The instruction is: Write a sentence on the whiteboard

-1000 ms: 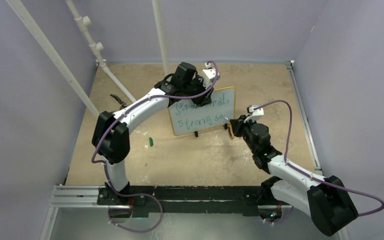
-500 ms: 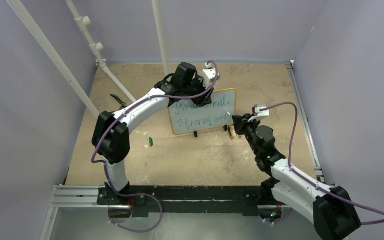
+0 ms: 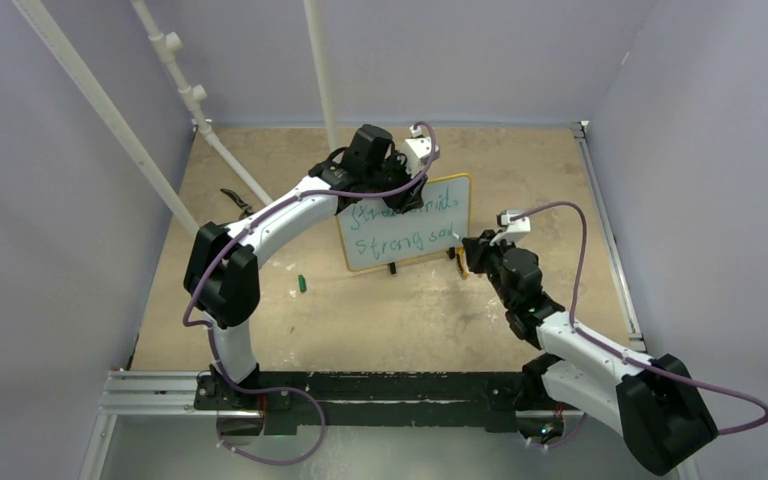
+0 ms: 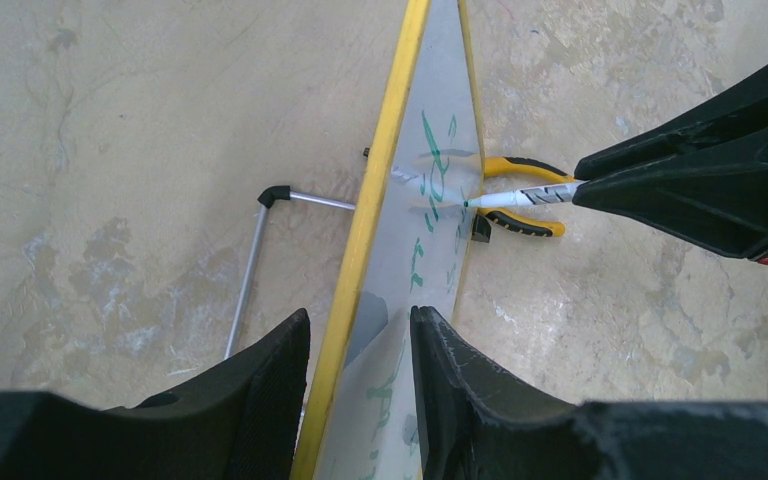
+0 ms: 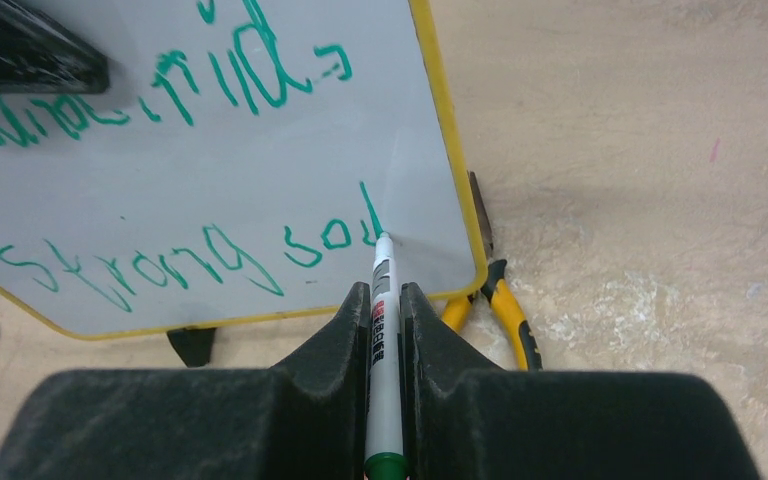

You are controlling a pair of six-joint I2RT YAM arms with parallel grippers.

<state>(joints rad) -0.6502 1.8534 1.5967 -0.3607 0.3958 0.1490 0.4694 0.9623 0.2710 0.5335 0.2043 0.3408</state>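
The whiteboard (image 3: 405, 222), white with a yellow frame, stands upright mid-table. My left gripper (image 3: 400, 183) is shut on its top edge; in the left wrist view its fingers (image 4: 360, 335) straddle the yellow frame (image 4: 378, 200). The sentence (image 5: 160, 262) is green handwriting in two lines, and the lower one reads "strong sol". My right gripper (image 5: 385, 300) is shut on a white marker (image 5: 382, 285) with its tip on the board (image 5: 210, 150) at the last letter. From the left wrist the marker (image 4: 520, 197) meets the board's face.
Yellow-handled pliers (image 5: 505, 310) lie on the table by the board's lower right corner. A green marker cap (image 3: 301, 284) lies left of the board. A small black object (image 3: 235, 203) and white pipes (image 3: 185, 95) sit at the far left. A thin metal stand (image 4: 250, 270) props the board from behind.
My right arm swung a little right away from the board, then came back, and the marker tip is on the end of the lower line again. The left arm has held still.
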